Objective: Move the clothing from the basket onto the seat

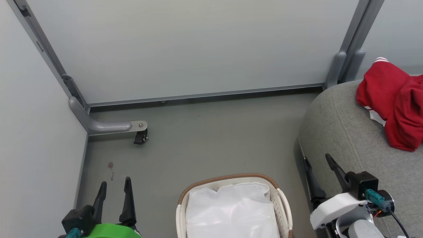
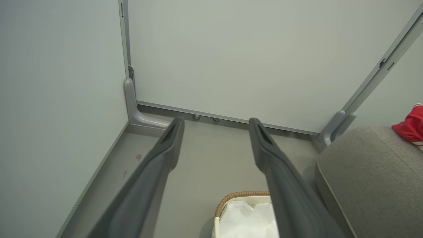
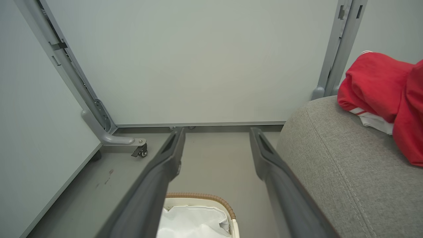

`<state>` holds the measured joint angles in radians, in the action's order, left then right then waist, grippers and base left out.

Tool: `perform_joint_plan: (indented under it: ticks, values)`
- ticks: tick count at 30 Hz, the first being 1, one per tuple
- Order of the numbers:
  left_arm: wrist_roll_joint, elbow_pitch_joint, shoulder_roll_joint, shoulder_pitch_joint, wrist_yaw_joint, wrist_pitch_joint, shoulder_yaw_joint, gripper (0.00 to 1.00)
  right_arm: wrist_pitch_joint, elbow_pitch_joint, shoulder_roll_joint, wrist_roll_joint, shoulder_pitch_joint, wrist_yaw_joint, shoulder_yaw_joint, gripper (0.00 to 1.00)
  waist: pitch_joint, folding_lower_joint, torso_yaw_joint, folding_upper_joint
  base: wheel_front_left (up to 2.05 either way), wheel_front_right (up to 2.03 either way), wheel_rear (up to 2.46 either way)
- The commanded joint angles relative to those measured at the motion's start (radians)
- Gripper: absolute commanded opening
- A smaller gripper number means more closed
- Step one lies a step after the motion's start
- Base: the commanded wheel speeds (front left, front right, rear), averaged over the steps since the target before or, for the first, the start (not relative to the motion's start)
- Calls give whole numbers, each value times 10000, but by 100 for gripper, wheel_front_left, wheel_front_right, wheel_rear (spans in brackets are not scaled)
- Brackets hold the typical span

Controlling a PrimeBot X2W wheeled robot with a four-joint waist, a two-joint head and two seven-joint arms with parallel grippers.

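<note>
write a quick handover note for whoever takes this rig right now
Left tool: open, holding nothing, above the floor left of the basket.
Right tool: open, holding nothing, at the near edge of the seat.
Clothing: a red heap lying on the seat, towards the wall.
Basket: on the floor between the tools. The part in view holds a white liner and no red; its near end is cut off.
Done: the clothing looks moved onto the seat.
Left: check the basket's near end; otherwise probably nothing.
</note>
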<state>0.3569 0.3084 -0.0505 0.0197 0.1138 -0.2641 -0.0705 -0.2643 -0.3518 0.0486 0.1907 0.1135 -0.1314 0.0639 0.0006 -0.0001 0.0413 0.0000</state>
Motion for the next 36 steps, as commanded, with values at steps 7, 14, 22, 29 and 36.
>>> perform_joint_plan:
  ticks: [7, 14, 22, 29, 36]
  values:
    - [32, 168, 8, 2, -6, 4, -54, 0, 1, 0, -8, 20, -28, 0, 21, 0, -30, 1, 38, 0, 0, 0, 0]
    - [609, 459, 29, -52, 2, 188, 42, 0, 204, -266, -59, 683, -171, 0, -64, 0, -29, 1, 26, 0, 0, 0, 0]
    - [1920, 327, 25, -196, 22, 582, 243, 0, 590, -93, -49, 2171, -164, 1, -246, 0, -26, 1, -3, 0, 0, 0, 0]
    - [2979, 219, 22, -318, 38, 899, 401, 0, 902, 39, -41, 3374, -153, 2, -395, 0, -23, 1, -28, 0, 0, 0, 0]
    - [3933, 132, 19, -424, 55, 1185, 550, 0, 1187, 152, -32, 4455, -135, 3, -532, 0, -20, 1, -52, 0, 0, 0, 0]
